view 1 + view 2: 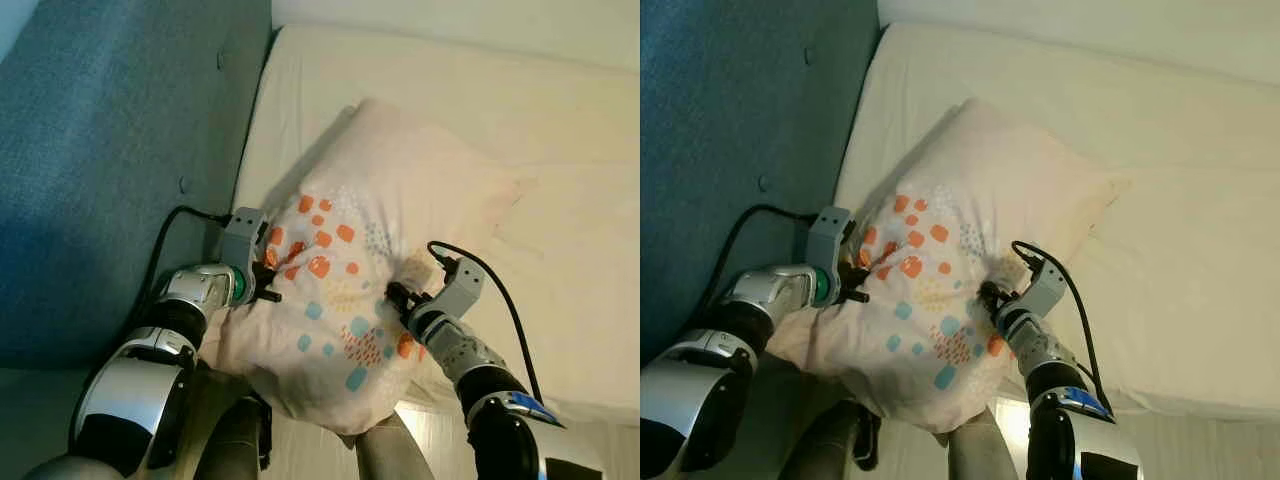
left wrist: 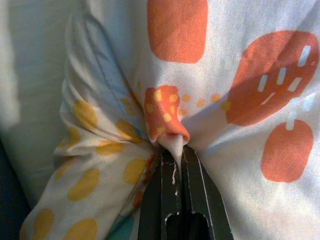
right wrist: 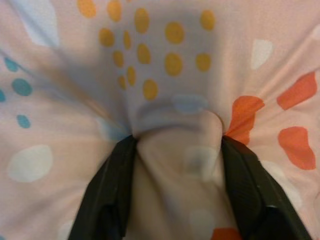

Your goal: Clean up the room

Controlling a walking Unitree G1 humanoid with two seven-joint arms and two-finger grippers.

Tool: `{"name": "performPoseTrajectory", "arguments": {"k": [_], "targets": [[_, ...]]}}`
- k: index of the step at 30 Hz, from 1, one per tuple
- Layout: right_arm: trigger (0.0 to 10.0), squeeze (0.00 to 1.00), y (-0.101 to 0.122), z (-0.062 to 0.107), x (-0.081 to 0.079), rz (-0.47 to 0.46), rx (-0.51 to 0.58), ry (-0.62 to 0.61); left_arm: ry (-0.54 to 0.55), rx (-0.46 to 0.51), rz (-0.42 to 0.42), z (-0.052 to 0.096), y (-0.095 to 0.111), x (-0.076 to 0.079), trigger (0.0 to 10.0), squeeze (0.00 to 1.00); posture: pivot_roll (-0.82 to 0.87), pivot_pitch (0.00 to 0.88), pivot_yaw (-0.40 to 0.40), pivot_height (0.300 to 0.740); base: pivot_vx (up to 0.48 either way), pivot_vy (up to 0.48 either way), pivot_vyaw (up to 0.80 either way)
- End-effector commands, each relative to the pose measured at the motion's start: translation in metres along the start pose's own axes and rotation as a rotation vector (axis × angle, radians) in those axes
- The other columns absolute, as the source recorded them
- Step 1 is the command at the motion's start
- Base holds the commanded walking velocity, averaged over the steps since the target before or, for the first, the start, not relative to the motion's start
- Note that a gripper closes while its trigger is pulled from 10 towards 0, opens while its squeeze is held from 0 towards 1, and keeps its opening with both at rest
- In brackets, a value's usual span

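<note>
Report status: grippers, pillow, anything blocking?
Left gripper shut on pillow fabric. Right gripper pinching a thicker fold. Pillow held over the bed, beside the blue headboard. Nothing blocking.

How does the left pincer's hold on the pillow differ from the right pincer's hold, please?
The left pincer has its fingers nearly together on a thin twisted fold of the pillow; the right pincer has its fingers set wider around a thick bunch of cloth. The left one grips the pillow's side near the blue headboard; the right one grips its patterned face nearer the mattress side. Both are shut on the pillow.
</note>
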State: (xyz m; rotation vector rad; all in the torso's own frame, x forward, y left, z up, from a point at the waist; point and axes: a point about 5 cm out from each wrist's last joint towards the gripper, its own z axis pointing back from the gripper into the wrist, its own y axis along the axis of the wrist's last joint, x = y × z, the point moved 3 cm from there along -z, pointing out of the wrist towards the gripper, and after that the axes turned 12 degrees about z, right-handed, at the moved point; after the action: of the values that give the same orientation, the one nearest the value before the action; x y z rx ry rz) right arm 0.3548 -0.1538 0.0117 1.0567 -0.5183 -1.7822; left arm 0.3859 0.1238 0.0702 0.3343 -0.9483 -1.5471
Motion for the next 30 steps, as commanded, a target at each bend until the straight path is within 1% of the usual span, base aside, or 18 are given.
{"name": "performPoseTrajectory", "arguments": {"k": [1, 4, 7, 10, 24, 26, 28, 30], "targets": [[0.0, 0.00, -0.029, 0.003, 0.006, -0.044, -0.100, 0.004, -0.014, -0.058, 0.046, -0.003, -0.020, -0.001, 0.0, 0.00, 0.04, 0.347, 0.015, 0.740, 0.000, 0.000, 0.00], [0.0, 0.00, -0.023, 0.002, 0.005, -0.058, -0.082, 0.022, -0.017, -0.055, 0.050, -0.002, -0.019, -0.001, 0.0, 0.00, 0.05, 0.346, 0.016, 0.740, 0.000, 0.000, 0.00], [0.0, 0.00, -0.015, 0.001, 0.001, -0.057, -0.051, 0.054, -0.021, -0.053, 0.053, -0.002, -0.018, -0.001, 0.0, 0.00, 0.05, 0.343, 0.018, 0.740, 0.000, 0.000, 0.00], [0.0, 0.00, -0.011, 0.001, -0.001, -0.058, -0.036, 0.072, -0.023, -0.052, 0.054, -0.002, -0.018, -0.001, 0.0, 0.00, 0.05, 0.342, 0.019, 0.740, 0.000, 0.000, 0.00], [0.0, 0.00, -0.002, 0.000, -0.008, -0.069, 0.008, 0.122, -0.037, -0.046, 0.055, -0.002, -0.015, 0.003, 0.0, 0.00, 0.05, 0.334, 0.024, 0.740, 0.000, 0.000, 0.00], [0.0, 0.00, 0.006, 0.000, -0.011, -0.053, 0.043, 0.149, -0.041, -0.043, 0.056, -0.002, -0.014, 0.003, 0.0, 0.00, 0.05, 0.332, 0.024, 0.740, 0.000, 0.000, 0.00], [0.0, 0.00, 0.016, 0.000, -0.017, -0.008, 0.091, 0.188, -0.045, -0.040, 0.056, -0.001, -0.012, 0.003, 0.0, 0.00, 0.05, 0.331, 0.026, 0.740, 0.000, 0.000, 0.00], [0.0, 0.00, 0.018, 0.000, -0.019, 0.007, 0.105, 0.201, -0.046, -0.039, 0.056, 0.000, -0.011, 0.003, 0.0, 0.00, 0.05, 0.331, 0.026, 0.740, 0.000, 0.000, 0.00]]}}
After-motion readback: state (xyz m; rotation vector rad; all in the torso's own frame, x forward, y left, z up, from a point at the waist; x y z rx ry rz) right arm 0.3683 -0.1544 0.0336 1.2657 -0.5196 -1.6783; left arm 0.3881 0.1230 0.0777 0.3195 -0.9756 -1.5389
